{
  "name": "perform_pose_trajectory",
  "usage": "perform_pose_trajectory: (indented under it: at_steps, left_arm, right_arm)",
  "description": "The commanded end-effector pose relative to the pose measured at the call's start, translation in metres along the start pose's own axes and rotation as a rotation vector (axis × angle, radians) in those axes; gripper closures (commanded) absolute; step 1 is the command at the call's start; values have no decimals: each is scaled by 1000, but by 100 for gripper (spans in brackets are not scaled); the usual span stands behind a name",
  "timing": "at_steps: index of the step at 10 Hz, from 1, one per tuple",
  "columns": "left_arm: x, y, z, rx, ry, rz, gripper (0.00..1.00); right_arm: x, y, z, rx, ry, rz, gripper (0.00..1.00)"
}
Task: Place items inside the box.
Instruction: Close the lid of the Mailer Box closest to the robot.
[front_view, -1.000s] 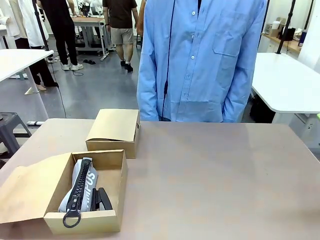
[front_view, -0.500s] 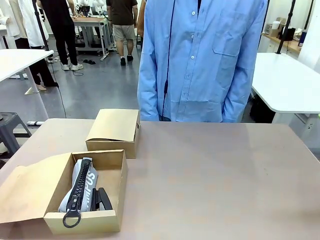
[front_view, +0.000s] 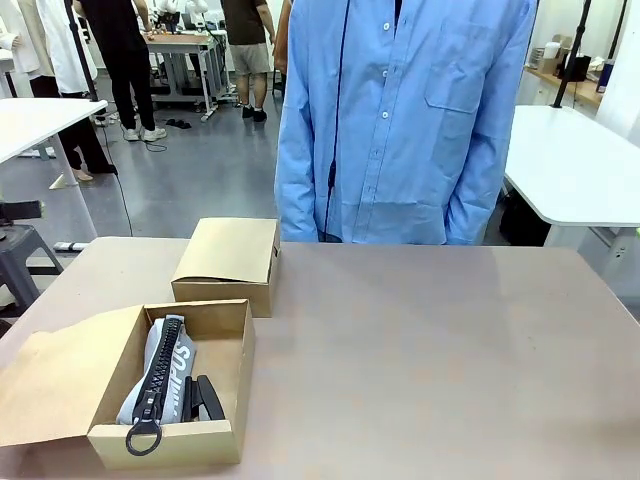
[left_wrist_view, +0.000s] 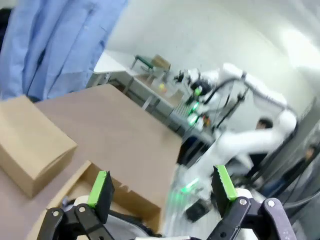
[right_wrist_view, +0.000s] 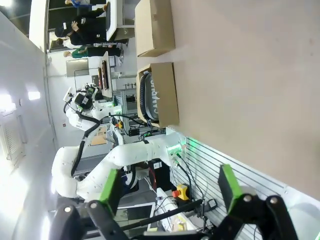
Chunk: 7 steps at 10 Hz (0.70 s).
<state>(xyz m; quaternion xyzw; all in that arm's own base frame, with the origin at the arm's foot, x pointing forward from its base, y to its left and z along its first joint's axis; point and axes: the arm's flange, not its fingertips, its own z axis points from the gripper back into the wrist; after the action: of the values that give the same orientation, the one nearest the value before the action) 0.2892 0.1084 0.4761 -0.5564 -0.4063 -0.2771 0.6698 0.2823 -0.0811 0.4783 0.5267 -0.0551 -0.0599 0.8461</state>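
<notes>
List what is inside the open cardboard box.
In the open cardboard box lies a grey fabric pencil pouch with black zip and ring pull. Beside it sits a black stapler. Whatever lies beneath them is covered.

Bright, even room light over my front view, sharp, with soft glare on the table (front_view: 450, 340). My left wrist view smears with motion blur. My right wrist view is crisp, bowed at the edges, white wall blown out.
</notes>
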Motion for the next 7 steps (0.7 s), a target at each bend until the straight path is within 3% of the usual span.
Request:
perform_pose_trajectory:
  at_steps: [1,4,5,6,7]
  left_arm:
    - [-36,20,22,167,-37,-383,0]
    - [-70,51,64,483,26,-656,0]
    - [-81,60,72,550,73,-605,0]
    - [-36,43,71,329,30,-551,0]
    - [-36,43,71,329,30,-551,0]
  right_arm:
    - [1,4,1,20,-4,0,0]
    - [1,4,1,20,-4,0,0]
    - [1,4,1,20,-4,0,0]
    - [1,4,1,20,-4,0,0]
    - [1,4,1,20,-4,0,0]
